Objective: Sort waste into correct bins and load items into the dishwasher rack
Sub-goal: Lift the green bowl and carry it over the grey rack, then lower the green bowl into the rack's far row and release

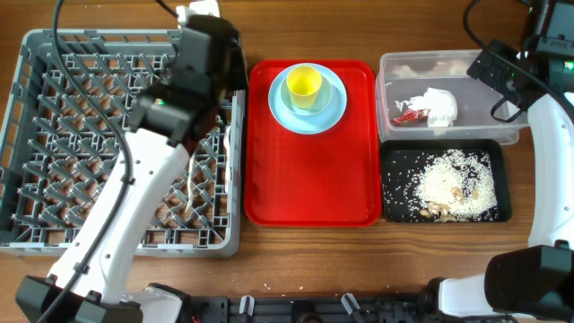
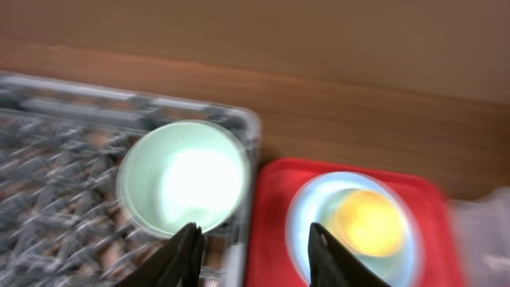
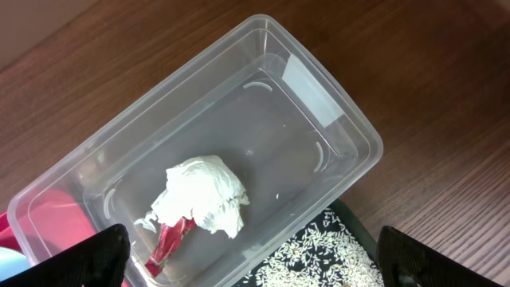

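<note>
Entry one, my left gripper (image 2: 254, 233): the two dark fingers (image 2: 188, 253) stand spread with nothing between them, over the line where the rack's edge and the tray's edge lie side by side. This wrist view is blurred. Just past the left finger is one pale mint-green bowl (image 2: 183, 179), upright with its mouth up, seated in the corner of the grey dishwasher rack (image 2: 48, 151) nearest the flat red tray (image 2: 269, 239). Just past the right finger is the pale blue round plate (image 2: 312, 209), lying on that red tray, with the small yellow cup (image 2: 370, 223) standing upright on it. Farthest off is the bare wooden table (image 2: 358, 112). Entry two, my right gripper (image 3: 251, 239): its fingers sit at the two lower corners of its wrist view, set wide apart and empty. Nearest below it is a corner of the shallow black tray (image 1: 395, 202), which holds the loose rice scraps (image 1: 448, 179), heaped toward one side with stray grains scattered over the rest. Next, just beside that tray, is the clear plastic tub (image 3: 271, 127). Inside it lies the crumpled white napkin (image 3: 203, 195), and the crinkled red wrapper (image 3: 167, 245) touches the napkin's near edge, partly tucked beneath it. On the tub's far wall is a white label (image 3: 309, 86).
</note>
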